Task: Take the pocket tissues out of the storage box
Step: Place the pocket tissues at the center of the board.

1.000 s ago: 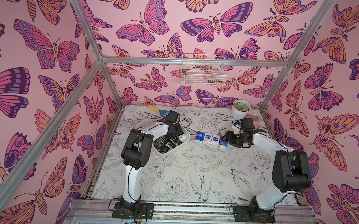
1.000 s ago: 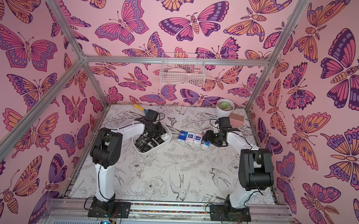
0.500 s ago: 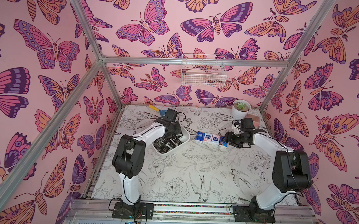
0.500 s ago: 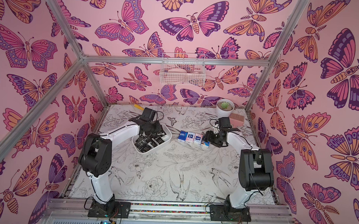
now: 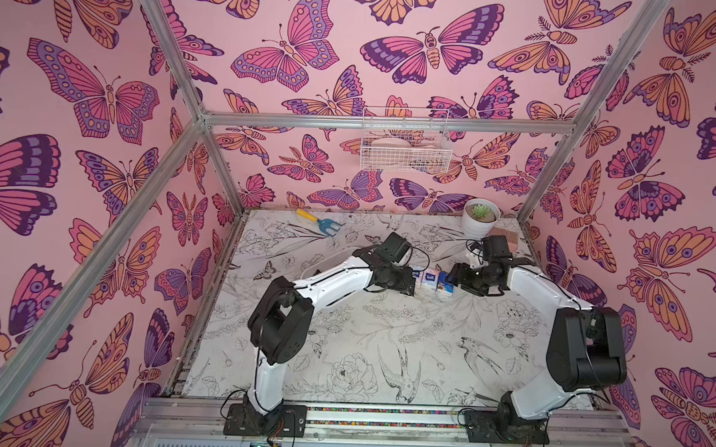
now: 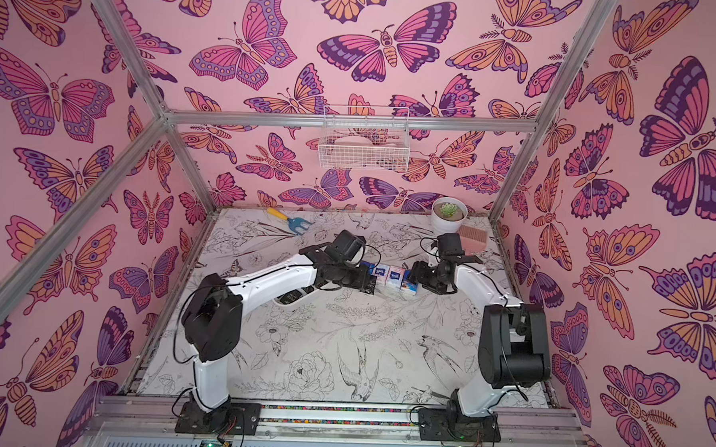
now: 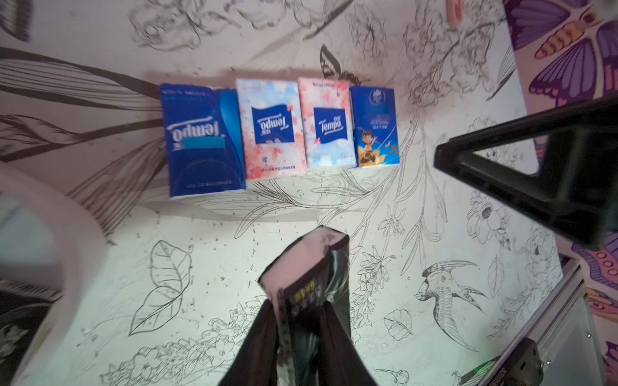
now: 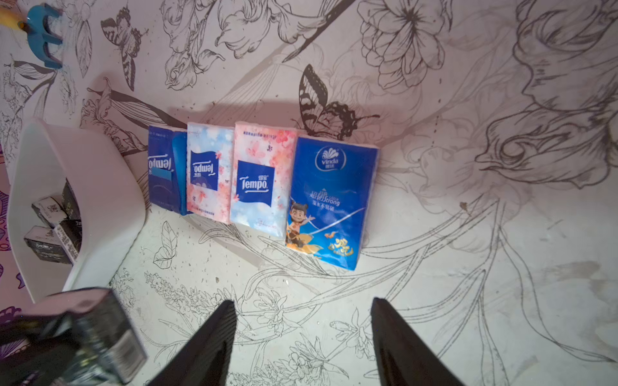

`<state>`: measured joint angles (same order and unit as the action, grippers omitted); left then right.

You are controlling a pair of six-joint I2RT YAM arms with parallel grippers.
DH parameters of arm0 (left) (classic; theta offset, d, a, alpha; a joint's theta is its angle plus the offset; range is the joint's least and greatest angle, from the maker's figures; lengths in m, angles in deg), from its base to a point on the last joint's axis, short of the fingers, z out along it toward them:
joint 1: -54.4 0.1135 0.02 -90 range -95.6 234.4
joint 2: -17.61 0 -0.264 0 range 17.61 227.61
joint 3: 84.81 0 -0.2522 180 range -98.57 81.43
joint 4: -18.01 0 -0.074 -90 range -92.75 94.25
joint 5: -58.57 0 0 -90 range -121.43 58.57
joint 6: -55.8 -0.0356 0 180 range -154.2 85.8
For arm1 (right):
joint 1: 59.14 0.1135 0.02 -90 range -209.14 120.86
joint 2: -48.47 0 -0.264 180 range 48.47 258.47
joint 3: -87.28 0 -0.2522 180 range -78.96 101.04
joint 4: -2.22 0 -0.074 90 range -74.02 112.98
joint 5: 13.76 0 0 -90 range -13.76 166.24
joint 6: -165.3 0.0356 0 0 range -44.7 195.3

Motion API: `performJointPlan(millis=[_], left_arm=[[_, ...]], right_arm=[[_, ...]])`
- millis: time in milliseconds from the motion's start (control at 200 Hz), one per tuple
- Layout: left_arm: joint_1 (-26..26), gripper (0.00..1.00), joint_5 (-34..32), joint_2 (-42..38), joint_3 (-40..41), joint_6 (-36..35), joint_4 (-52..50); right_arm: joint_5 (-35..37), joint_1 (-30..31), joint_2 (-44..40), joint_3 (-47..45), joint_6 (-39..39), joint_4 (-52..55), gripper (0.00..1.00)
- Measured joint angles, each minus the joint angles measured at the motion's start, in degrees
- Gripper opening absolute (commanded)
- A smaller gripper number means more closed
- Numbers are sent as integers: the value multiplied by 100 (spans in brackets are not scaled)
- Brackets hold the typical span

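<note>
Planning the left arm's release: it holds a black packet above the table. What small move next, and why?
Probably lower the left gripper and set the black packet on bare table beside the row of four packets, then open. The packet is clamped, off the surface and already outside the storage box; that patch looks free.

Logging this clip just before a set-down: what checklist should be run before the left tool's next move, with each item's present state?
1. Grip: left tool shut on the black packet: ok.
2. That packet is outside the storage box: ok.
3. Bare table next to the row of four packets for a set-down: ok.
4. The right tool is open, empty and apart from the row: ok.
5. Held packet's height above the table: cannot tell.
6. Storage box emptied: not ok; other black packets lie inside.
</note>
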<state>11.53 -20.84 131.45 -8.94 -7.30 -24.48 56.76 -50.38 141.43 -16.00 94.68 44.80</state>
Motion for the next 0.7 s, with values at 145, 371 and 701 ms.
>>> performJointPlan(millis=[145,371,701], left_arm=[[61,25,15,531,-229,-256,-455],[280,32,11,767,-271,-437,-782],[614,48,37,428,-225,-520,-1047]], right_arm=[[7,4,-103,-175,-15,-2,67],[149,503,-107,-295,39,-33,67],[212,1884,-28,-501,949,-933,65]])
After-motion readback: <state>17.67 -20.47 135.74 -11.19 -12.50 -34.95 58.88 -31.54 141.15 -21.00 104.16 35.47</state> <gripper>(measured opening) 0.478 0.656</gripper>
